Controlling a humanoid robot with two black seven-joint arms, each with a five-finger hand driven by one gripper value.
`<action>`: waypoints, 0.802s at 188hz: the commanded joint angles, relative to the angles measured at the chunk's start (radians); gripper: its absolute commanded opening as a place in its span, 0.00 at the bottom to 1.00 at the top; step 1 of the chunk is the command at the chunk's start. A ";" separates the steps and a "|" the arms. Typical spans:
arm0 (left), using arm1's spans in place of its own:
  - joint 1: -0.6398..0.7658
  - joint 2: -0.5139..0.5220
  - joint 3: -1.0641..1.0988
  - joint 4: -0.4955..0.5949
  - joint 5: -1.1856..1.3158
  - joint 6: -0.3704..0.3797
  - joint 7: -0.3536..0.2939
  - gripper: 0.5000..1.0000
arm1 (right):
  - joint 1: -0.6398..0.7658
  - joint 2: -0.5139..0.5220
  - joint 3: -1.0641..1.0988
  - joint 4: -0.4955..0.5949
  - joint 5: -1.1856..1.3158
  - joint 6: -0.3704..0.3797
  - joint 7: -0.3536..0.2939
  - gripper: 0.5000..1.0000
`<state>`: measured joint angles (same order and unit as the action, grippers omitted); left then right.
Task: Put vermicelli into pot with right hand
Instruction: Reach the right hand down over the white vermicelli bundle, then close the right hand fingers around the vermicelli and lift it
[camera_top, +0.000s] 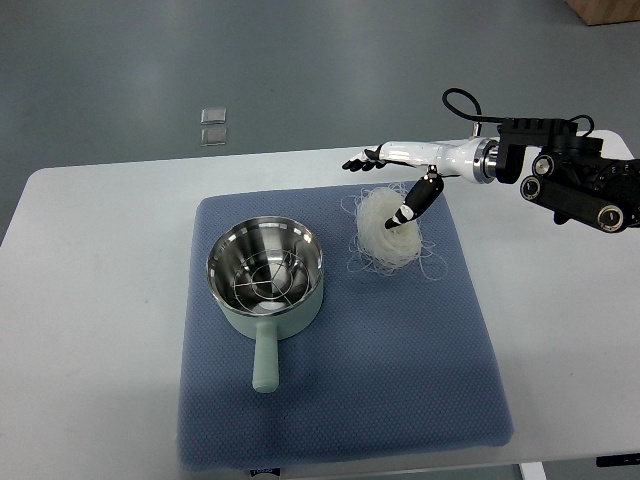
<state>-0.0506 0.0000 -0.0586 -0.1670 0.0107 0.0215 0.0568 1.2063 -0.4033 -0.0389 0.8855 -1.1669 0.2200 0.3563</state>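
Vermicelli (388, 232) lay in a loose white nest on the blue mat (340, 400), toward its far right part, with stray strands curling out over the cloth around it. Just to its left — apart from it, not touching — stood the pot (266, 278), pale green outside and shiny steel inside, its handle pointing toward the near edge of the mat; something pale sat at its bottom, too small to make out. The right hand (400, 175) reached in from the right edge on a white forearm, hanging over the far side of the nest. Its fingers were spread and held nothing — the dark fingertips pointed left past the nest, while the thumb angled down onto the noodles. The mat rested on a white table (90, 300).
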 joint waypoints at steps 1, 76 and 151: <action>0.000 0.000 -0.001 -0.002 0.000 0.000 0.000 1.00 | 0.036 0.009 -0.058 0.001 -0.079 0.004 0.015 0.84; 0.000 0.000 -0.004 -0.008 0.000 0.000 0.000 1.00 | 0.064 0.063 -0.142 -0.017 -0.214 -0.047 0.015 0.84; 0.000 0.000 -0.006 -0.008 -0.002 0.000 0.000 1.00 | 0.068 0.097 -0.248 -0.077 -0.251 -0.126 0.023 0.84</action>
<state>-0.0506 0.0000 -0.0643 -0.1750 0.0107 0.0215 0.0570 1.2758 -0.3107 -0.2754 0.8146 -1.4059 0.0939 0.3787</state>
